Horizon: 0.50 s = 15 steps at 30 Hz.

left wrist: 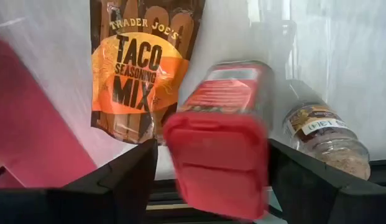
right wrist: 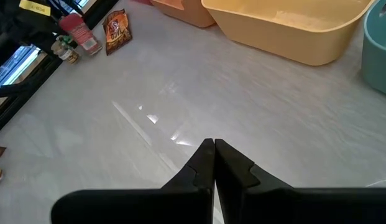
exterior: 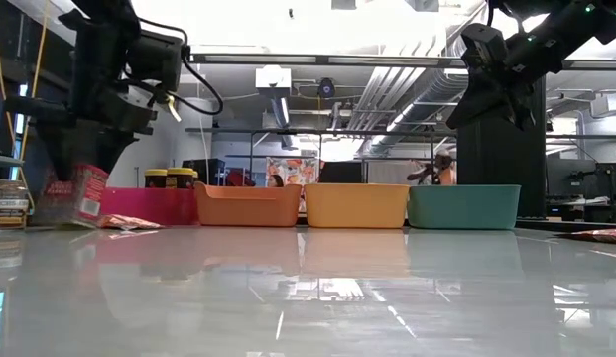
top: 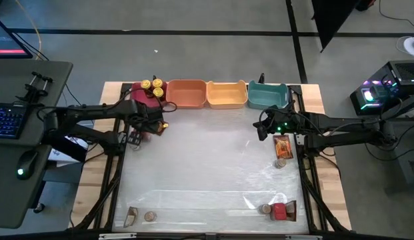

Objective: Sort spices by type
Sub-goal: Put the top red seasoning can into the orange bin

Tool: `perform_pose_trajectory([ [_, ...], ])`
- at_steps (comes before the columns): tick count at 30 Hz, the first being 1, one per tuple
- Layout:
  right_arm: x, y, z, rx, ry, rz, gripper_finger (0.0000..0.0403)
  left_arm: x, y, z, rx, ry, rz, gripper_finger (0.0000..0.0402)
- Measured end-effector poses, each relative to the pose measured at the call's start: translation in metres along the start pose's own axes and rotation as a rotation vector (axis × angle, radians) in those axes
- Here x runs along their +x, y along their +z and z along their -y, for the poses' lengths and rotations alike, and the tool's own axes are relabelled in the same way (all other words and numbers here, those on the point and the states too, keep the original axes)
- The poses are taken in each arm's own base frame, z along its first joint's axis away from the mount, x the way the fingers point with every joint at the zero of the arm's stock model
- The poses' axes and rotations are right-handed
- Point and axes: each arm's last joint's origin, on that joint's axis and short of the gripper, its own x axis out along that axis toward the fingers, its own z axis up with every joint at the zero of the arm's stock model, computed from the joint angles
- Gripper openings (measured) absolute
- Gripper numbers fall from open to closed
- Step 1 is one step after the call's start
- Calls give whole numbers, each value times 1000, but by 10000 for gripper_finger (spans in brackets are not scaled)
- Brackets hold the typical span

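My left gripper is at the table's far left, in front of the pink bin. It is part open around a small red box, which also shows in the low view. A Taco Seasoning foil packet and a little jar lie on the table beside the box. Yellow-lidded jars stand in the pink bin. My right gripper is shut and empty, and hangs high above the table in front of the teal bin. My left gripper has the red box between its two open fingers, one on each side near the red lid end. The fingers come from above, pointing down. The box stands on the table below them.
The orange bin and the yellow bin stand between the pink and teal ones along the far edge. A foil packet and a jar lie at the right. A red box and more jars and packets lie near the front edge.
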Motion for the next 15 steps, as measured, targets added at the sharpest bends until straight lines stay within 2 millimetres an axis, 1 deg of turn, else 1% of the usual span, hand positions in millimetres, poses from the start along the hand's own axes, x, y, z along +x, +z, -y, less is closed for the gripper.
perform_pose_trajectory([
  [9,0,0,0,14,0,0,0,0,-1,0,-7,11,-20,276],
  [12,0,0,0,13,-1,0,0,0,-2,-1,-46,14,-24,276],
  [15,0,0,0,13,0,0,0,4,-4,-4,-89,-21,-4,276],
])
